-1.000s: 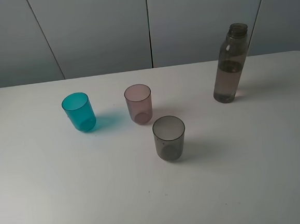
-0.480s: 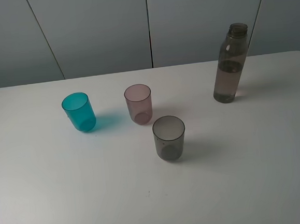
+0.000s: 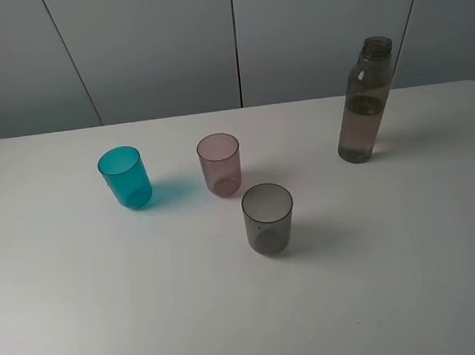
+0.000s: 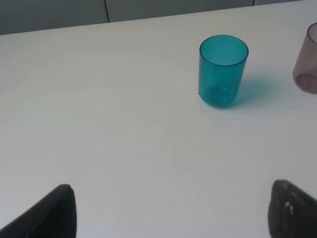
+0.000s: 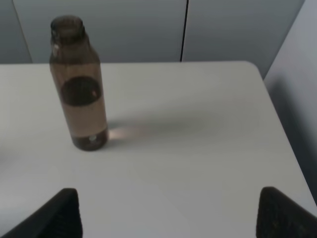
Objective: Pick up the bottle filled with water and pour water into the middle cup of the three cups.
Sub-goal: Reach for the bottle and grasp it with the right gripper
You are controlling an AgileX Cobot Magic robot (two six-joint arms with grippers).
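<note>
Both arms are hovering low over the table [image 3: 410,279], with only the fingertips showing in the wrist views. The left gripper [image 4: 173,213] is sitting with its fingers wide apart and nothing between them, facing the teal cup [image 4: 223,69]. The right gripper [image 5: 171,213] is also keeping its fingers spread around nothing. It's pointing toward the bottle [image 5: 81,89], which is standing upright well ahead of the fingertips, on the far right of the table and well apart from the cups. The bottle is holding water about halfway up, neck open. The middle cup [image 3: 220,164], the pink one, is standing between the teal one and the grey cup [image 3: 268,218], all three looking empty
</note>
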